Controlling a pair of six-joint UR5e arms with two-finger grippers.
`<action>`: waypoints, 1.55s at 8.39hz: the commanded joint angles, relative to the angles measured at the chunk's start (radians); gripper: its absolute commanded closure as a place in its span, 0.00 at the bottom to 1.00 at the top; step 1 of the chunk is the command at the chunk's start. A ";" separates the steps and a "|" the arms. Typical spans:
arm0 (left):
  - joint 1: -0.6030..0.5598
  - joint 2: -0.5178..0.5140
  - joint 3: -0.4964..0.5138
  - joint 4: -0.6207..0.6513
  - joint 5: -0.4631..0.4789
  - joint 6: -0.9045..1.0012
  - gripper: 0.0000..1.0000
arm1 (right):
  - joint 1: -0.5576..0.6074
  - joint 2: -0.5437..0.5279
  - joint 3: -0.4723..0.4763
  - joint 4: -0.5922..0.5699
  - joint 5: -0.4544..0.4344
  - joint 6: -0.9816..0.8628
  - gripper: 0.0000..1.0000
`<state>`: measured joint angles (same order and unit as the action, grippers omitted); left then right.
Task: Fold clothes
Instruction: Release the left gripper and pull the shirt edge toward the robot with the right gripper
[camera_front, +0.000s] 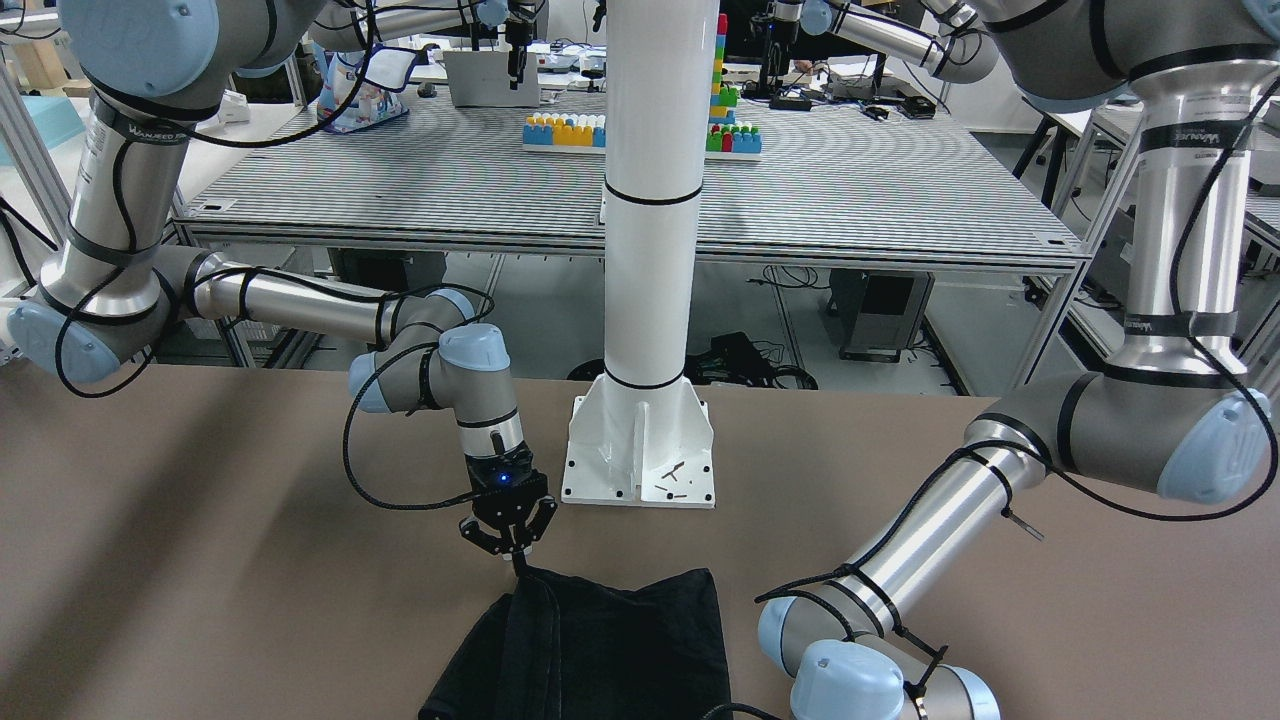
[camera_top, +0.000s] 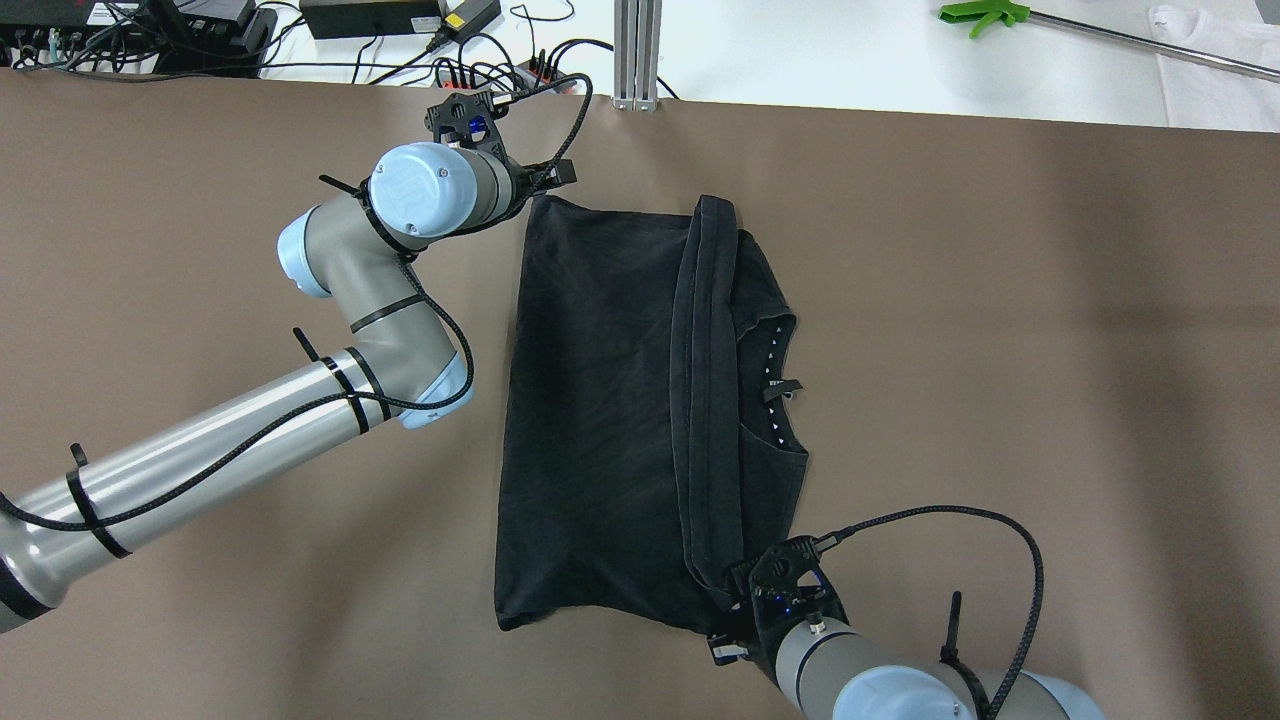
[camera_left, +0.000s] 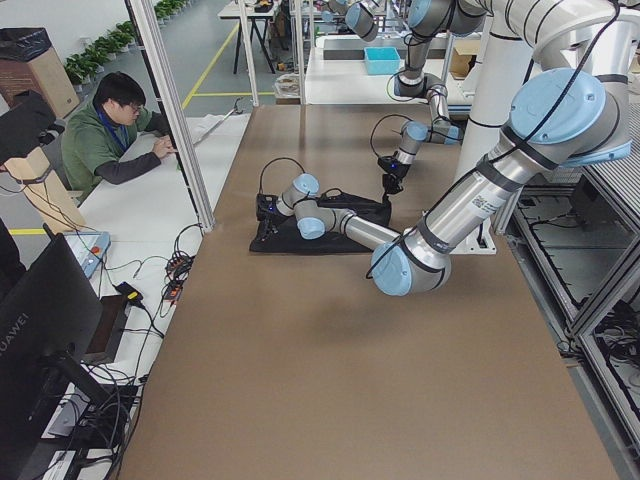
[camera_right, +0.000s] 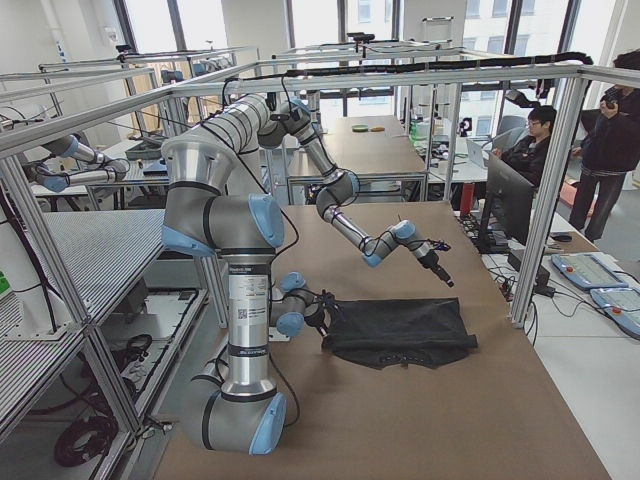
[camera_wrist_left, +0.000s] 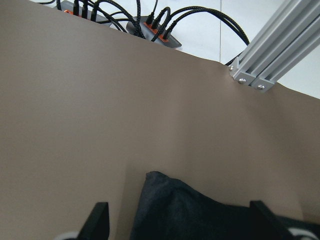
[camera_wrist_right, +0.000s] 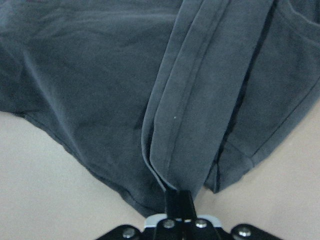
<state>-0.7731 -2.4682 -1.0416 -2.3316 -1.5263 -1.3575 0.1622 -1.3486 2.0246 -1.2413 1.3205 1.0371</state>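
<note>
Clothes (camera_top: 600, 400) lie part-folded; right gripper (camera_wrist_right: 178, 200) clamps the hem, left gripper (camera_wrist_left: 180, 215) hangs parted over a corner; we advise pinching it.

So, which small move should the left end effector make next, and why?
Probably lower the left end effector and close it on the far corner of the clothes: its jaws stand open astride that corner, while the right end effector is already shut on the folded edge.

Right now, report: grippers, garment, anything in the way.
Right gripper shut on the black garment at its folded edge. Left gripper open, over its far corner. Pillar base stands apart from the cloth.
</note>
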 joint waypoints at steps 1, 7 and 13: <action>0.000 0.000 0.000 0.000 0.000 0.000 0.00 | 0.103 -0.040 -0.001 0.043 0.082 -0.022 1.00; -0.003 0.002 0.000 0.001 0.000 0.006 0.00 | 0.217 -0.262 0.035 0.176 0.531 0.405 1.00; -0.018 0.002 0.011 0.006 0.000 0.021 0.00 | 0.209 -0.279 0.085 0.206 0.527 0.537 1.00</action>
<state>-0.7864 -2.4666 -1.0321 -2.3262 -1.5248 -1.3378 0.3738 -1.6172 2.1037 -1.0429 1.8622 1.5720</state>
